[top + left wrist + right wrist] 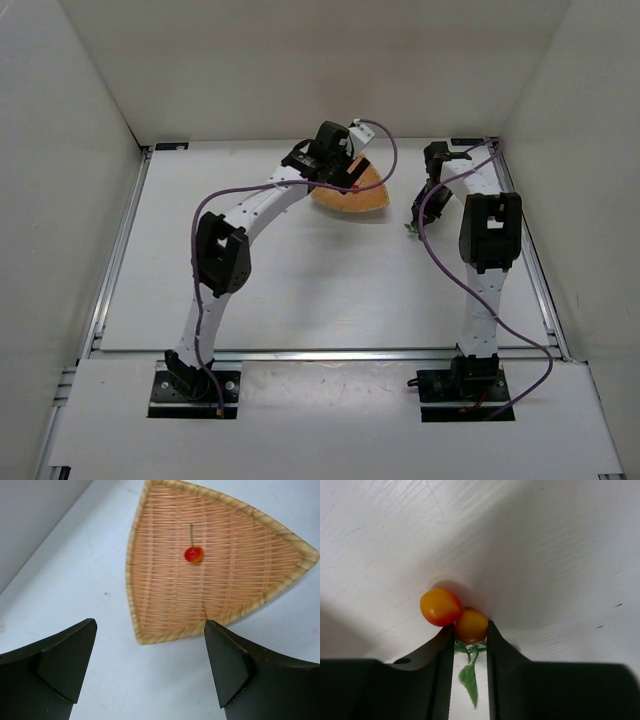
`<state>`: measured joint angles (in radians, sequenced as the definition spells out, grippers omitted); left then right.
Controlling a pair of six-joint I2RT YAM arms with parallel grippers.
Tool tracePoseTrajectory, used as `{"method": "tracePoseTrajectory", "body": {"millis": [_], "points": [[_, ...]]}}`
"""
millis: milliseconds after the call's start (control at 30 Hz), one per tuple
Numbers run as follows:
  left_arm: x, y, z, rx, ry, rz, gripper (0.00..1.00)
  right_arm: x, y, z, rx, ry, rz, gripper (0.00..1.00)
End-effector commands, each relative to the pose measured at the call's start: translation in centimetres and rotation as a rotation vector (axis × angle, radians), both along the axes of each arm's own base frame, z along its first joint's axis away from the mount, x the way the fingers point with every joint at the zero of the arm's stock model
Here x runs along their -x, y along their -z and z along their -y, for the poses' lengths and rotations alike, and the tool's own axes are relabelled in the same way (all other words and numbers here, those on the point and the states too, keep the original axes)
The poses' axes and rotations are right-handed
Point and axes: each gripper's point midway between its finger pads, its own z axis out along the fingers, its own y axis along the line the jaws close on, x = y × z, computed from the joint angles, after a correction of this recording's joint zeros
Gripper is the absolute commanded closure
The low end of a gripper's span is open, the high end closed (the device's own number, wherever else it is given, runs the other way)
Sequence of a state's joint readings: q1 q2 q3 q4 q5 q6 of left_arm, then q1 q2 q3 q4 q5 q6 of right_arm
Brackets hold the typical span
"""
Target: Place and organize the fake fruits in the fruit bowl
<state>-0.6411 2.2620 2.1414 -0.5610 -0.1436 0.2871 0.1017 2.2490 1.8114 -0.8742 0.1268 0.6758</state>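
The left hand (150,630) hangs over the desk (300,290) with its two dark fingers spread wide apart and nothing between them. Just past its fingertips lies the bowl (131,570), a shallow woven dish of tan-orange colour shaped like a rounded triangle, with a paler braided rim; its nearest rounded corner sits in the gap between the fingers as the left wrist camera sees it. Inside the bowl, near the middle of its floor, rests a single berry (194,554), red-orange and shiny, with a thin green stem (191,532) pointing away toward the far rim. From above, the bowl shows at the far middle of the desk, partly covered by the left arm's wrist. The right hand (470,630) is down at the desk to the right of the bowl and apart from it, its fingers drawn in to a narrow slot. It has hold of the cluster (455,615): two orange-red berries touching each other, one wedged between the two fingertips and the other just outside the tip on the left of the picture. A green leaf (469,677) and bits of stalk run back down the slot between the fingers. The cluster casts a close shadow on the white desk; whether it touches the surface cannot be told.
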Motion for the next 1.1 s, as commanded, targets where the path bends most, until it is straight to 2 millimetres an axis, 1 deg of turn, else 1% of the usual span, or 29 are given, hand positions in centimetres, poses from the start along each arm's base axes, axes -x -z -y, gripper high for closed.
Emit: {"method": "tracePoseTrajectory", "body": {"millis": [0, 33, 67, 100, 133, 167, 200, 267, 300, 333, 367, 400, 433, 500, 533, 567, 600, 633, 667, 700, 733, 767, 800, 867, 900, 967, 1000, 1033, 1067], "points": [[0.1, -5.0, -5.2, 0.039, -0.123, 0.055, 0.0, 1.0, -0.1, 1.2, 0.069, 0.027, -0.033, 0.97], [0.3, -5.0, -6.3, 0.024, -0.146, 0.05, 0.0, 1.2, -0.3, 1.5, 0.086, 0.03, -0.032, 1.0], [0.5, -6.2, -7.6, 0.029, -0.167, 0.067, 0.0, 1.1, -0.7, 1.7, 0.096, 0.032, -0.02, 1.0], [0.7, -5.2, -9.5, -0.003, -0.202, 0.041, 0.0, 0.9, -1.7, 2.1, 0.114, 0.022, 0.004, 1.0], [0.8, -5.2, -10.3, -0.005, -0.214, 0.038, 0.0, 0.8, -2.3, 2.3, 0.127, 0.016, 0.017, 1.0], [1.2, -6.0, -11.6, -0.01, -0.238, 0.045, 0.0, 0.4, -3.8, 2.5, 0.134, 0.009, 0.054, 1.0], [1.4, -4.9, -13.5, -0.038, -0.272, 0.018, 0.0, -0.2, -5.1, 2.6, 0.139, 0.014, 0.092, 1.0], [1.9, -4.4, -15.5, -0.049, -0.311, -0.002, 0.0, -0.9, -7.2, 2.9, 0.159, 0.015, 0.147, 1.0], [2.0, -5.0, -17.2, -0.037, -0.348, 0.001, 0.0, -1.6, -9.1, 2.9, 0.153, 0.021, 0.208, 1.0], [2.5, -3.6, -18.4, -0.048, -0.371, -0.031, 0.0, -2.4, -10.6, 2.8, 0.147, 0.025, 0.258, 1.0], [2.8, -3.3, -19.2, -0.054, -0.385, -0.04, 0.0, -3.0, -11.7, 2.2, 0.144, 0.008, 0.299, 1.0], [3.1, -3.4, -20.9, -0.058, -0.414, -0.047, 0.0, -4.0, -13.5, 0.9, 0.108, -0.011, 0.369, 1.0], [3.6, -2.3, -21.8, -0.072, -0.427, -0.071, 0.0, -4.6, -14.3, -0.5, 0.086, -0.046, 0.404, 1.0], [4.0, -2.0, -23.4, -0.078, -0.454, -0.083, 0.0, -5.8, -16.2, -3.0, 0.017, -0.101, 0.488, 1.0], [4.2, -1.6, -24.7, -0.077, -0.475, -0.095, 0.0, -7.1, -17.3, -4.4, -0.027, -0.14, 0.557, 1.0], [4.1, -1.6, -25.3, -0.076, -0.487, -0.096, 0.0, -7.2, -16.8, -7.3, -0.126, -0.206, 0.558, 1.0], [4.3, -1.0, -25.9, -0.083, -0.499, -0.109, 0.0, -8.1, -17.8, -8.4, -0.174, -0.232, 0.597, 1.0], [4.3, -1.1, -27.0, -0.074, -0.529, -0.112, 0.0, -8.8, -16.7, -10.2, -0.221, -0.254, 0.584, 1.0], [4.3, -1.0, -27.3, -0.068, -0.531, -0.115, 0.0, -9.1, -16.8, -11.9, -0.27, -0.263, 0.582, 1.0], [4.5, -1.2, -27.9, -0.06, -0.548, -0.116, 0.0, -9.9, -17.1, -12.6, -0.301, -0.266, 0.597, 1.0], [4.9, -1.0, -28.2, -0.056, -0.55, -0.123, 0.0, -10.7, -17.2, -14.9, -0.351, -0.3, 0.614, 1.0], [5.2, -0.5, -28.8, -0.058, -0.556, -0.143, 0.0, -11.3, -17.1, -15.3, -0.367, -0.298, 0.623, 1.0], [5.5, -0.7, -28.8, -0.055, -0.556, -0.139, 0.0, -11.7, -16.8, -16.2, -0.386, -0.285, 0.623, 1.0], [5.8, -0.5, -30.1, -0.05, -0.588, -0.147, 0.0, -12.5, -15.3, -16.9, -0.424, -0.27, 0.615, 0.98], [6.1, -0.5, -30.1, -0.05, -0.588, -0.148, 0.0, -12.5, -14.8, -17.2, -0.444, -0.252, 0.596, 0.97], [6.3, -0.4, -31.1, -0.035, -0.611, -0.155, 0.0, -12.8, -13.6, -17.3, -0.448, -0.239, 0.582, 0.91], [6.3, -0.4, -30.9, -0.029, -0.604, -0.158, 0.0, -12.6, -13.3, -17.3, -0.447, -0.237, 0.573, 0.89], [6.4, 0.0, -31.5, -0.033, -0.615, -0.168, 0.0, -12.5, -12.6, -17.5, -0.455, -0.242, 0.558, 0.83], [6.5, -0.3, -31.7, -0.015, -0.624, -0.164, 0.0, -12.6, -12.1, -17.6, -0.463, -0.246, 0.554, 0.79]]}}
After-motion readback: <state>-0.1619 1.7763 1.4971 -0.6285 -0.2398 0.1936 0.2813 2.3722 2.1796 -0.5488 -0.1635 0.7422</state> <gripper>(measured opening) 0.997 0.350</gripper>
